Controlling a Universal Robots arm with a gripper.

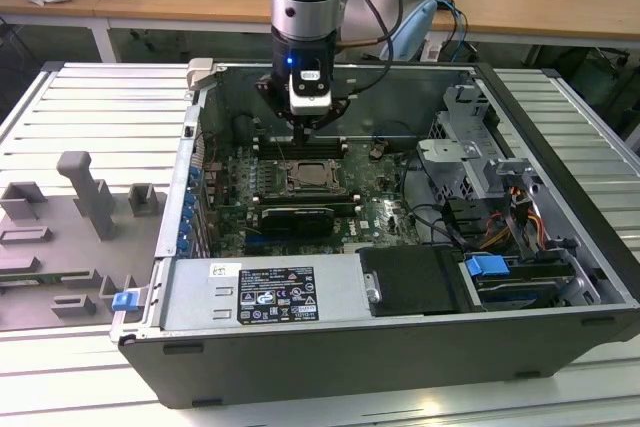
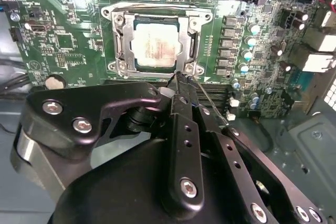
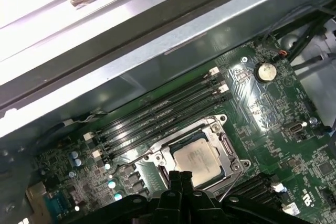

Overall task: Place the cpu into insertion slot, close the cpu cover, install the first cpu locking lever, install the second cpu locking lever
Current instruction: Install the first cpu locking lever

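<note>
- Open computer case (image 1: 400, 347) lies flat on the ribbed tabletop (image 1: 90, 97); the green board faces up inside it.
- The arm comes in from above. The gripper (image 1: 308, 132) hangs over the board, just behind the insertion slot (image 2: 156, 19) as the exterior view sees it.
- The cpu (image 2: 156, 45) is seated in the slot, pale metal top up and square to the socket. It also shows in the first wrist view (image 3: 197, 158).
- The cpu cover (image 2: 122, 40) lies flat over the chip, which shows through its window. The frame arms run along two opposite edges of the chip.
- The fingers (image 3: 173, 179) are narrow, pressed side by side with no gap visible in either wrist view.
- The fingertips sit at one corner of the socket frame, close above the board.
- A thin lever rod (image 2: 210, 103) runs from that corner at a slant across the neighbouring memory slots (image 2: 231, 90), with a clear gap to the fingers. They do not touch or pinch it.
- A second bank of long memory slots (image 3: 157, 116) lies on the far side of the socket from the gripper.
- A coin cell (image 3: 266, 71) sits on the board, well apart from the socket.
- A long black card (image 1: 295, 217) stands in front of the socket in the exterior view.
- Grey fixtures (image 1: 90, 192) stand on the tabletop at the exterior view's left, outside the case.
</note>
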